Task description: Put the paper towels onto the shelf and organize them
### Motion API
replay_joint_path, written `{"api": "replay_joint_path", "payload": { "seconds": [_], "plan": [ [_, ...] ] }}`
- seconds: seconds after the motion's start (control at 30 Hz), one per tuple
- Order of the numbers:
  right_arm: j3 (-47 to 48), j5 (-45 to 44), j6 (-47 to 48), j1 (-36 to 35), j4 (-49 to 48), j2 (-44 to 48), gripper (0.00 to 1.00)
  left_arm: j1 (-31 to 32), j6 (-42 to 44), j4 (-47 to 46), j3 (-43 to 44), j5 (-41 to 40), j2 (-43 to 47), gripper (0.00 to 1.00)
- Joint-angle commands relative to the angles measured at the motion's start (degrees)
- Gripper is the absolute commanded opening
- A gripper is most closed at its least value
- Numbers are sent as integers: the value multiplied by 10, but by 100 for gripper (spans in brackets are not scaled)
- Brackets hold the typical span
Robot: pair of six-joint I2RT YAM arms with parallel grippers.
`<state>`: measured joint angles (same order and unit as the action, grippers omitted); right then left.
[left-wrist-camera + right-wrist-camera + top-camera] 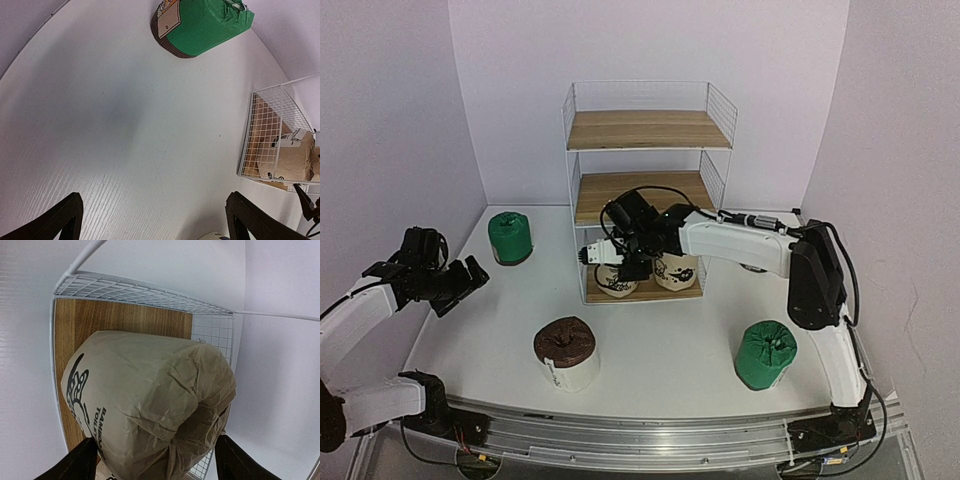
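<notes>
Saw a wide, flat white table [670, 320] first. Saw at its back the tall shelf [646, 130] of thin white wire and light brown wooden boards, three levels high. Saw nothing on the top board. Saw the long white right arm [740, 243] stretched across into the bottom level.

Found two round beige paper-wrapped rolls with black drawings there, side by side. Saw the left beige roll [150, 390] held by the right gripper [156, 445], one black finger [75, 462] pressed on each side of it. Could not tell if it touched the bottom board yet. Judged this the putting-down step, almost finished.

Needed a flat seat on the wood first. Needed only a small opening of the fingers after that, then a slow, straight pull back out, kept low under the middle board. Had to mind the other beige roll [676, 271] just beside it, and the thin wire wall on the other side.

Saw the white left arm [360, 305] off at the left, well apart from the shelf. Saw the left gripper [155, 200] over bare table, fingers spread wide, nothing between them.

Counted three more rolls out on the table: a round white roll with a brown top [566, 352] near the front, a near green roll [766, 354] in shiny wrap at the front right, and a far green roll [509, 237] at the back left. Noticed the near green roll close beside the right arm's lower part, easy to knock on the way back.
</notes>
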<state>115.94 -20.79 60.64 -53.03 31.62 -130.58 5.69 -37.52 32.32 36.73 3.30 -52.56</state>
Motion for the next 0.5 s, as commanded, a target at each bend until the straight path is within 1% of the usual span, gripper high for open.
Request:
{"api": "replay_joint_path", "payload": {
  "seconds": [0.0, 0.2, 0.47],
  "plan": [
    [-31, -19, 6, -9, -45, 54, 78, 1, 5, -22, 15, 8, 6, 100],
    [-74, -31, 5, -19, -55, 77, 79, 1, 6, -24, 13, 15, 8, 100],
    [-146, -45, -23, -46, -72, 132, 79, 1, 7, -27, 10, 26, 19, 100]
  ]
}}
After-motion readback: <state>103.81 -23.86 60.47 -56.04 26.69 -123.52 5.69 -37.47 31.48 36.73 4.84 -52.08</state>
